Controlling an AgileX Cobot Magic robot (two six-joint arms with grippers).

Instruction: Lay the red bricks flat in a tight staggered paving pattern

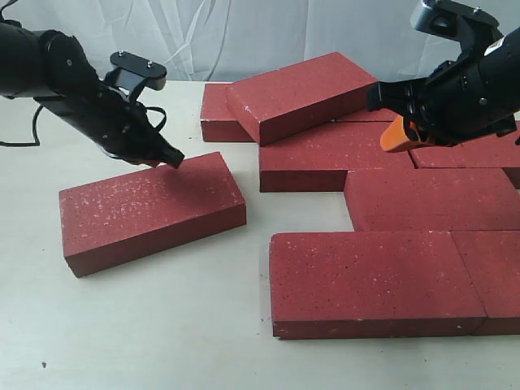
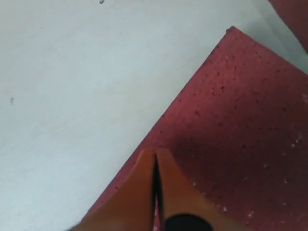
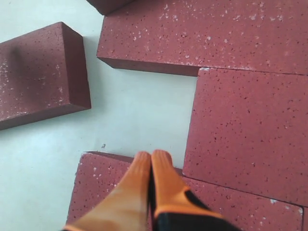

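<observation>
The left gripper (image 2: pixel 155 161), fingers pressed together and empty, sits at the far edge of a lone red brick (image 1: pixel 150 213) lying flat on the white table (image 1: pixel 162 325). The right gripper (image 3: pixel 151 161), likewise closed on nothing, hovers above the staggered red bricks (image 1: pixel 406 203) at right, where a tilted brick (image 1: pixel 305 93) leans on the rear ones.
</observation>
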